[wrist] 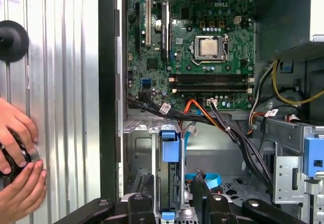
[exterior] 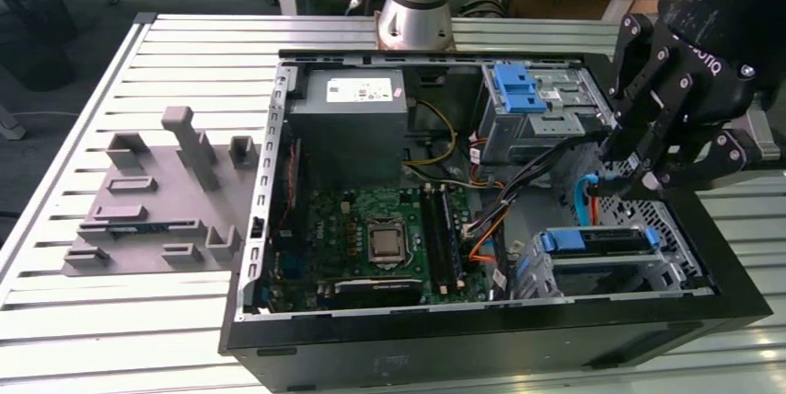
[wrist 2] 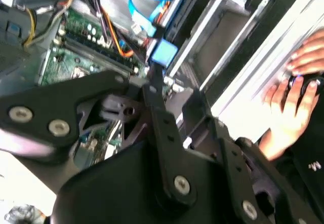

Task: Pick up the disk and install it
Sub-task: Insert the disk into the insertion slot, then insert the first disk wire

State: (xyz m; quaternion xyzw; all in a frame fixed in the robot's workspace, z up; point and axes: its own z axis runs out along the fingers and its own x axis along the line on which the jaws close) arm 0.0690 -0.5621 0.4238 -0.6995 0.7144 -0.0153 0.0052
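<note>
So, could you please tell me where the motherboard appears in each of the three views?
Exterior view: motherboard on the case floor, next to the grey power supply box, toward the exterior view's left.
First wrist view: motherboard around the processor socket.
Second wrist view: motherboard, a green strip.
Shared landmark: the orange wires at the board's edge.

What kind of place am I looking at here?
Probably a robotics lab or test workshop: a silver robot arm base rises behind an open black computer case, its green circuit board bared, on a ribbed metal table.
</note>
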